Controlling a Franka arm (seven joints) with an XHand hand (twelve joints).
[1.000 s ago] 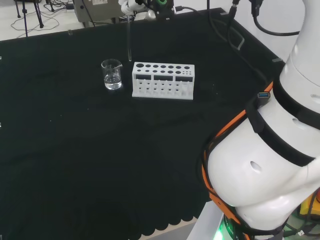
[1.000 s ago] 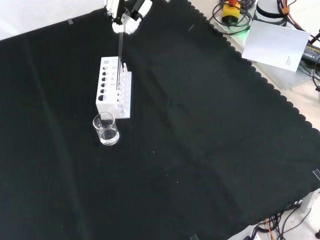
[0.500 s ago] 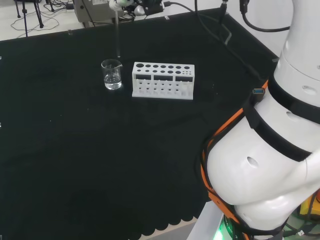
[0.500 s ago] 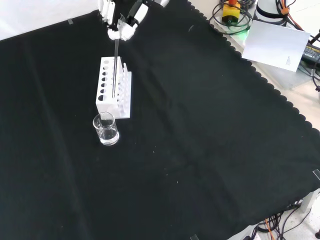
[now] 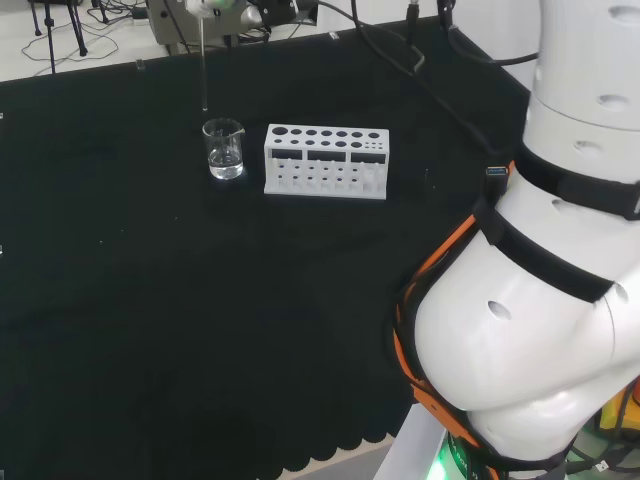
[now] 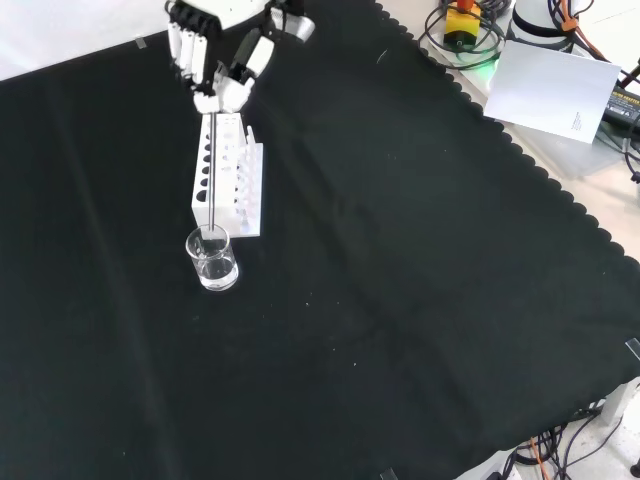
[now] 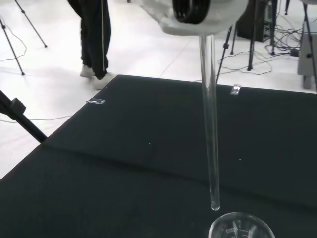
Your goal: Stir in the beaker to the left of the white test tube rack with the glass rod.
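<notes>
So the beaker sits on the black cloth right at the 6 o'clock end of the white test tube rack in the front view; in the head view it's at the rack's 9 o'clock, just beside it but not touching. It's clear glass with a bit of clear liquid in the bottom, which you can make out best in the head view. The rack's holes all look empty from the head view.

The hand is at about 12 o'clock from the rack in the front view, fingers curled in around the top of the glass rod, pinching it. The rod hangs straight down, pretty much upright. In the head view its lower end stops above the beaker and a touch toward 11 o'clock of the rim, so the tip is not in the liquid. The wrist view backs that up: the rod tip hovers just above the beaker rim, clear of the glass, near its edge rather than over the middle.
</notes>
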